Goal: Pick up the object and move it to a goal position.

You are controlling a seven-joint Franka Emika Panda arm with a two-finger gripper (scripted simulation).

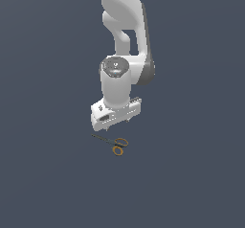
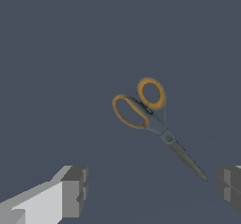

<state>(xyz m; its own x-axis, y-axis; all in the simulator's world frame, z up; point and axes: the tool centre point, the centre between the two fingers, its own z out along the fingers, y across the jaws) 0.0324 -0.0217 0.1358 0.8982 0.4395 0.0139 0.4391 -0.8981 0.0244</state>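
Surface: plain dark blue-grey floor, flat and unmarked.
Scissors: lying flat on it, orange rings together, dark blades closed.
My pincer: fingers spread wide, nothing held, hovering just above the scissors, not touching.
My arm: white, reaching straight down.

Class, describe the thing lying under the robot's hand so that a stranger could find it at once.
Start at the white robot arm and follow it down to its hand, open above the plain dark grey floor. Just below lies a small pair of scissors, alone there: two orange ring handles and thin dark blades.
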